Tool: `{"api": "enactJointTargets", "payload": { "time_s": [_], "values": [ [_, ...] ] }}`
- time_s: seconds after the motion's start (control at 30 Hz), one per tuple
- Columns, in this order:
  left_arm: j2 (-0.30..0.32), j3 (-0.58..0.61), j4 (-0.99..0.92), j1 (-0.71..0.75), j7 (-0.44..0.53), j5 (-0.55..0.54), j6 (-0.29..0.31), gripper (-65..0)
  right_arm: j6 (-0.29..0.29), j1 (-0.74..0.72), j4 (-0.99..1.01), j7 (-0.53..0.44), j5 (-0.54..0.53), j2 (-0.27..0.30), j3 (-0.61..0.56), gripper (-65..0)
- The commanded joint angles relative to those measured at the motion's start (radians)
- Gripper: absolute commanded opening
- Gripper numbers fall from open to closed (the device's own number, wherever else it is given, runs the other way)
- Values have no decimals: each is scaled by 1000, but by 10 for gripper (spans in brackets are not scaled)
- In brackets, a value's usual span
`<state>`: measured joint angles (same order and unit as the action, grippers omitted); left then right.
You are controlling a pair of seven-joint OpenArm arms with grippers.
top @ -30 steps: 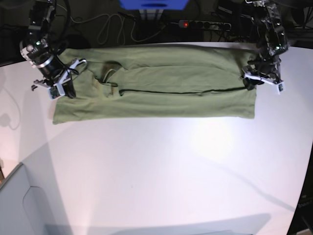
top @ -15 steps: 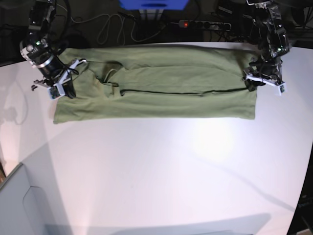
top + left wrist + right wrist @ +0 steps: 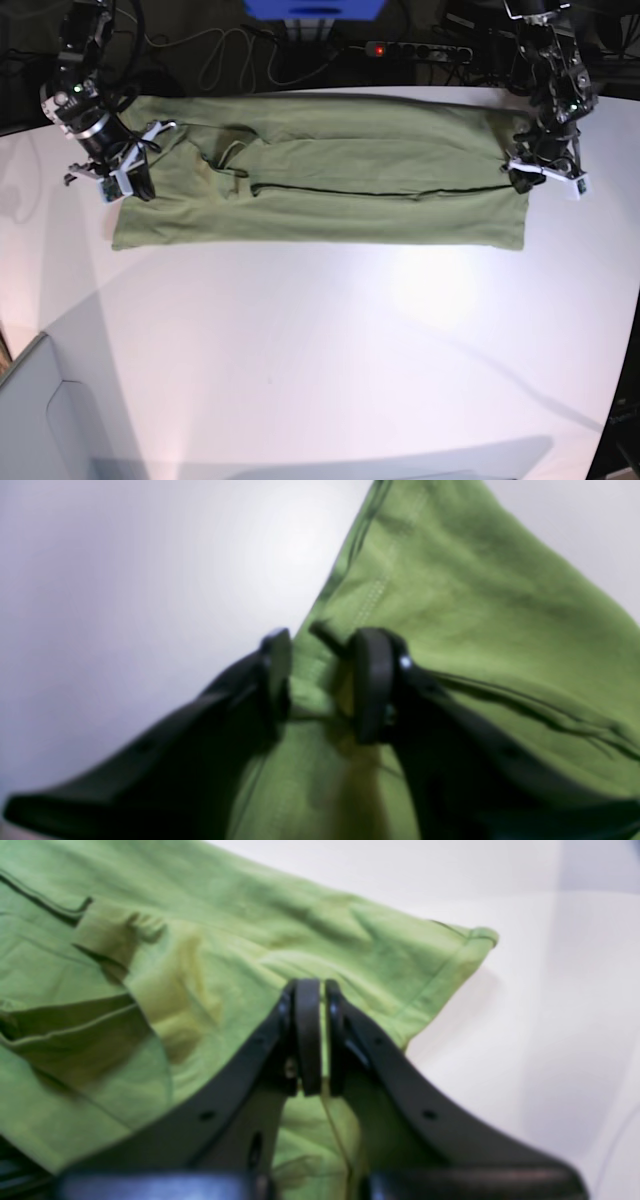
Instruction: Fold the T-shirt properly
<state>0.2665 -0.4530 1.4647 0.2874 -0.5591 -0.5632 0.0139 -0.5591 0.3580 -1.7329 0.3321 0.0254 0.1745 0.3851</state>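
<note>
Green T-shirt lies in a long folded band between two robot arms

The olive-green T-shirt (image 3: 380,190) stretches across the white table (image 3: 330,350), toward the far side of it, its near edge fairly straight and a dark fold line running along much of its length. A crumpled patch rises toward the shirt's end on the right arm's side. Over that same end hangs the right gripper (image 3: 322,1037), its fingers closed together, with no cloth seen between them. At the shirt's opposite end, the left gripper (image 3: 320,685) stands partly open, one finger near the shirt's side edge and the other over the cloth, folded fabric showing between them; whether it grips any cannot be told. Beyond the shirt's far edge, thin cables (image 3: 222,62) loop near a small red light (image 3: 375,48).
</note>
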Motion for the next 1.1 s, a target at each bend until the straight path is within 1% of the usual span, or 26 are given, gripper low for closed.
{"api": "enactJointTargets", "payload": {
  "time_s": [0.0, 0.2, 0.27, 0.3, 0.4, 0.57, 0.67, 0.77, 0.9, 1.07],
  "values": [
    [-5, 21, -14, 8, -74, 12, -13, -475, -9, -3, -17, -26, -14, 10, 4, -645],
    [-5, 72, -55, 3, -68, 12, -13, -478, -9, -1, -17, -26, -14, 10, 4, -645],
    [-5, 95, -69, 3, -36, 12, -13, -485, -9, -1, -17, -26, -14, 10, 4, -645],
    [-3, 113, -71, 5, -14, 12, -13, -505, -9, 0, -17, -26, -14, 10, 4, -645],
    [1, 164, -74, 17, 49, 12, -13, -650, -9, 2, -17, -26, -14, 10, 4, -645],
    [1, 171, -69, 29, 66, 12, -18, -650, -9, 2, -17, -26, -14, 10, 4, -645],
    [0, 167, -35, 31, 66, 10, -19, -650, -9, 2, -17, -26, -14, 10, 4, -645],
    [-17, 109, 75, 66, 66, 10, -21, -650, -9, 2, -17, -26, -14, 10, 5, -645],
    [-55, 44, 233, 86, 55, 12, -22, -650, -9, 0, -17, -26, -14, 10, 5, -645],
    [-65, 29, 360, 117, 57, 12, -22, -650, -9, -1, -20, -26, -14, 10, 5, -645]
  ]
}}
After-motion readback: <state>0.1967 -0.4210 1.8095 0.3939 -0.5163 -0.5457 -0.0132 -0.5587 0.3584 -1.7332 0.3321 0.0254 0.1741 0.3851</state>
